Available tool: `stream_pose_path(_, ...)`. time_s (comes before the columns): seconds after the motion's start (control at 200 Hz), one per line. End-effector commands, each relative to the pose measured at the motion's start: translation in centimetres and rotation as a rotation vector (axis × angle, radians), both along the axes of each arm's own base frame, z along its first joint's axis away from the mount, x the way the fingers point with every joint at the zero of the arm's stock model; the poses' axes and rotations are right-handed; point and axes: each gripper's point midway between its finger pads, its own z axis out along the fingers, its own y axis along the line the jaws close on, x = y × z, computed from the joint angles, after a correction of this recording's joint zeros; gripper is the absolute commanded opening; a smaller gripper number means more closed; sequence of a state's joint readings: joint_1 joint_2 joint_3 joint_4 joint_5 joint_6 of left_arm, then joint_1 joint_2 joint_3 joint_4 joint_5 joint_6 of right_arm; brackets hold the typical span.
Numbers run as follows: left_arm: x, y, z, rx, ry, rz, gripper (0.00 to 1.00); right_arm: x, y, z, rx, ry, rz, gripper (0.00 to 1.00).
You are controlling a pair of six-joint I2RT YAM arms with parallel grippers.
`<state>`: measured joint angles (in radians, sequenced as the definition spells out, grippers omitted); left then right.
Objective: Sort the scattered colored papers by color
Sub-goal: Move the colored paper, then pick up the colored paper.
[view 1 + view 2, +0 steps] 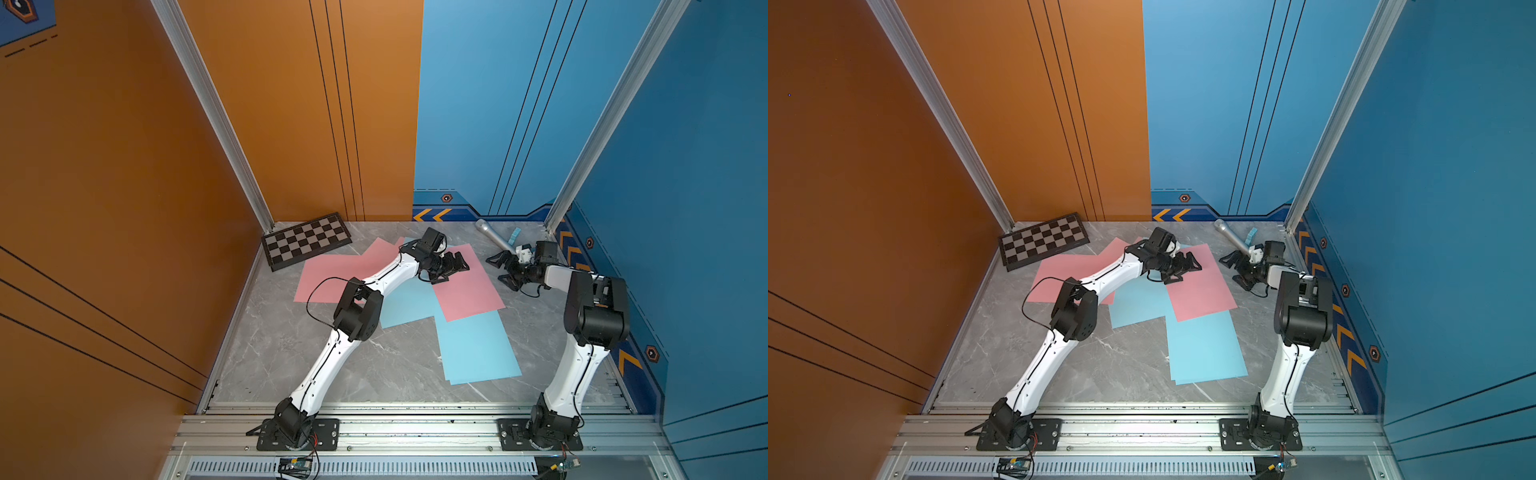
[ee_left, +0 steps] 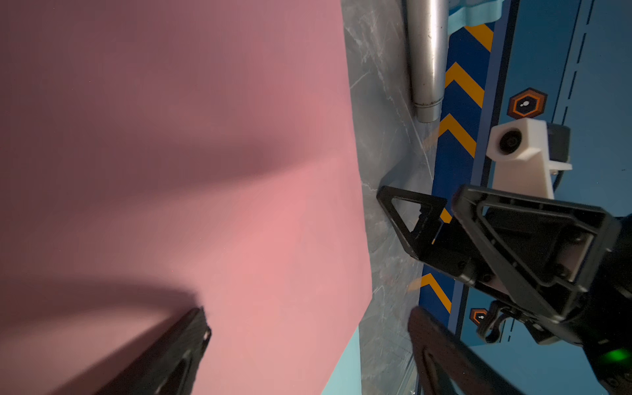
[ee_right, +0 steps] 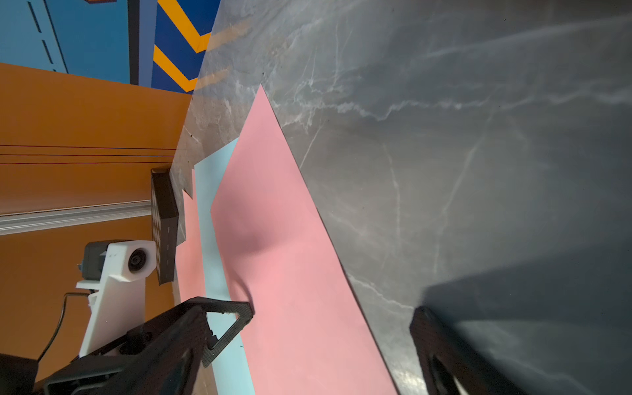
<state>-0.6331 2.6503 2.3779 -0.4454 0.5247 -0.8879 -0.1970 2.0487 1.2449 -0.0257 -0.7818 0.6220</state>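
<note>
Across both top views, I see the colored papers (image 1: 465, 299) (image 1: 1200, 299) overlapping on the grey counter (image 1: 365, 374). A first pink sheet (image 1: 328, 274) lies at 10 o'clock and a second pink sheet (image 1: 469, 291) at 2 o'clock. A central blue sheet (image 1: 409, 309) is tucked under the second, and near blue sheets (image 1: 478, 353) lie at 4 o'clock. The left fingers (image 1: 459, 262) are spread wide over the second pink sheet, gripping nothing. The right fingers (image 1: 495, 259) are released too, over bare counter at that sheet's 3 o'clock. A checkered board (image 1: 307, 241) lies at 11 o'clock, a silver cylinder (image 1: 492, 237) at 1 o'clock.

From the left wrist, the second pink sheet (image 2: 205, 171) fills most of the frame between my parted left fingers (image 2: 171, 355), with the right fingers (image 2: 413, 219) splayed beyond its edge.

From the right wrist, the right fingers (image 3: 441, 352) stand apart above marble. One left fingertip (image 3: 244, 307) sits at the pink sheet (image 3: 290, 273); I cannot tell whether it touches.
</note>
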Motion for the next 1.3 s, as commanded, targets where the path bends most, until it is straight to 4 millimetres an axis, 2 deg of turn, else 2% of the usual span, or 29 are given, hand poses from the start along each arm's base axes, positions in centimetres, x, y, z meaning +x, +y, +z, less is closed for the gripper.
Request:
stream_pose_path(0.0,0.3,0.4,-1.4,0.003,0.031,0.004,0.94,-1.9,1.7,-2.9,0.122,0.118,0.000,0.91)
stream_pose_path(0.105,0.4,0.4,-1.4,0.004,0.032,0.005,0.94,-1.9,2.4,-2.4,0.116,0.106,0.025,0.89)
stream_pose_path(0.22,0.5,0.4,-1.1,-0.002,0.024,0.001,0.93,-2.7,3.2,-3.2,0.037,0.143,0.063,0.90)
stream_pose_path(0.295,1.0,1.0,0.5,0.007,-0.021,0.010,0.93,-3.2,3.0,-3.9,-0.017,0.166,0.065,0.91)
stream_pose_path(0.48,1.8,2.9,6.6,0.044,-0.198,0.023,0.94,-3.8,2.9,-4.7,-0.049,0.189,0.067,0.91)
stream_pose_path(0.571,1.8,4.9,7.6,0.103,-0.239,0.052,0.95,-3.9,3.2,-4.9,-0.063,0.195,0.074,0.91)
stream_pose_path(0.636,1.5,6.5,7.0,0.158,-0.229,0.068,0.96,-3.9,3.5,-4.9,-0.076,0.195,0.083,0.91)
stream_pose_path(0.761,0.7,9.3,3.8,0.232,-0.159,0.100,0.96,-4.0,3.9,-5.0,-0.101,0.200,0.095,0.91)
stream_pose_path(0.861,0.1,10.4,1.6,0.263,-0.105,0.113,0.95,-4.0,4.0,-5.0,-0.103,0.199,0.097,0.91)
stream_pose_path(0.946,-0.3,10.4,0.5,0.269,-0.077,0.109,0.95,-3.9,4.1,-5.0,-0.103,0.198,0.101,0.91)
stream_pose_path(1.291,-0.3,10.1,-1.9,0.282,-0.031,0.121,0.95,-4.0,4.8,-5.3,-0.089,0.204,0.108,0.91)
